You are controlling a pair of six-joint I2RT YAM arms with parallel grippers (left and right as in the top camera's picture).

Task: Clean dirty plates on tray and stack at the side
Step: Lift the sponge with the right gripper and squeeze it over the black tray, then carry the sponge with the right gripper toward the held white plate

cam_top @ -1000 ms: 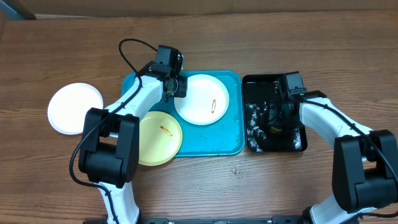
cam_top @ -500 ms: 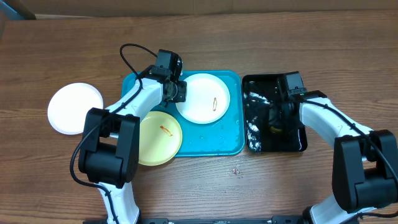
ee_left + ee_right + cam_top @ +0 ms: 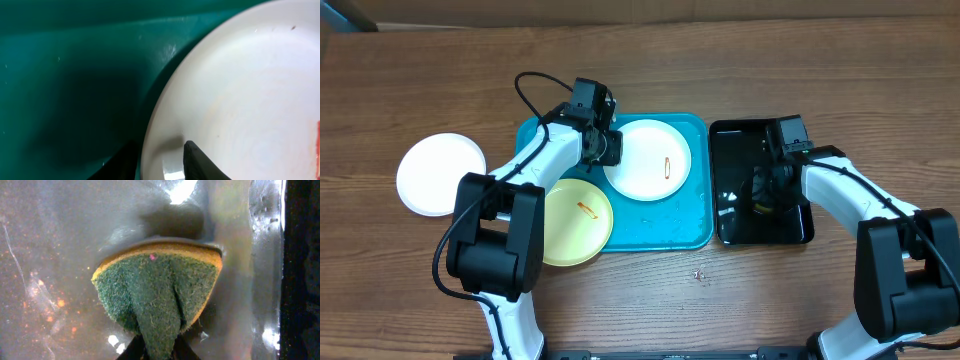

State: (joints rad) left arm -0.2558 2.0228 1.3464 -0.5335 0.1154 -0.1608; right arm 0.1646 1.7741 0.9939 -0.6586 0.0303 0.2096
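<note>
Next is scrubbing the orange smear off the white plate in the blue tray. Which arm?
Right. The right gripper holds the sponge in the black tray. The left gripper is closing on the white plate's rim and can likely steady it.

Black tray [image 3: 735, 225] beneath right gripper [image 3: 155, 352]: glossy wet floor, orange specks left of gripper. Green scouring sponge [image 3: 157, 290], yellow-orange backing, pinched at gripper tips, fanning out ahead of them. Brown wood-grain worktop [image 3: 720, 310] around; tiny debris [image 3: 700, 272] on it, left of gripper.
</note>
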